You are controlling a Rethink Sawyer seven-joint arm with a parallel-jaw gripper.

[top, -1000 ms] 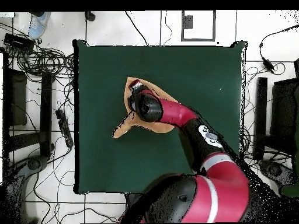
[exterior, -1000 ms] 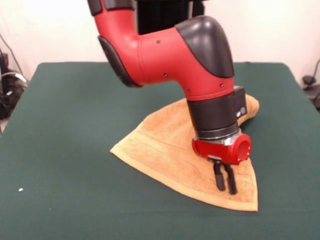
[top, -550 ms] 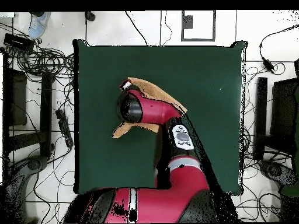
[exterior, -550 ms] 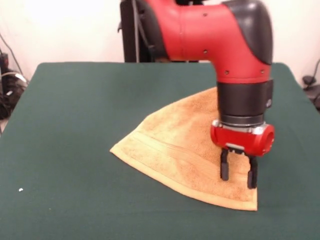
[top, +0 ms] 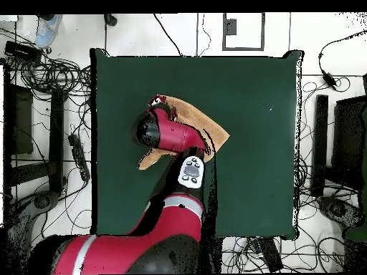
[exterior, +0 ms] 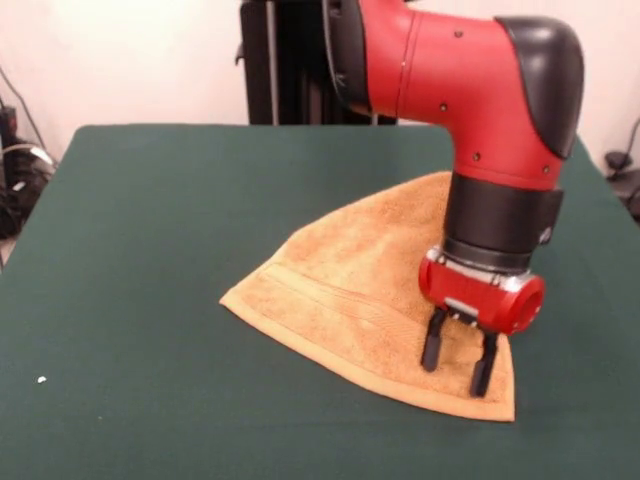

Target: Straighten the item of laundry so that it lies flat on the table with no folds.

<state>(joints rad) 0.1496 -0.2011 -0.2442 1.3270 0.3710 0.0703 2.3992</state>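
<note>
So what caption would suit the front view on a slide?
Open gripper poised over the near corner of a folded orange towel on the green table.

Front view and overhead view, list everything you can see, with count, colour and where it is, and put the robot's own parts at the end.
towel: one, orange-tan, folded into a rough triangle, lying on the table; in the front view right of the table's centre.
table: one, covered in dark green cloth, filling most of the front view.
cables: many, black, on the tiled floor around the table in the overhead view.
shoe: one, light-coloured, a person's, at the overhead view's top left corner.
white speck: one, on the cloth in the front view's lower left.
arm: one, red and black, above the towel.
gripper: one, black fingers open, over the towel's near corner.
</note>
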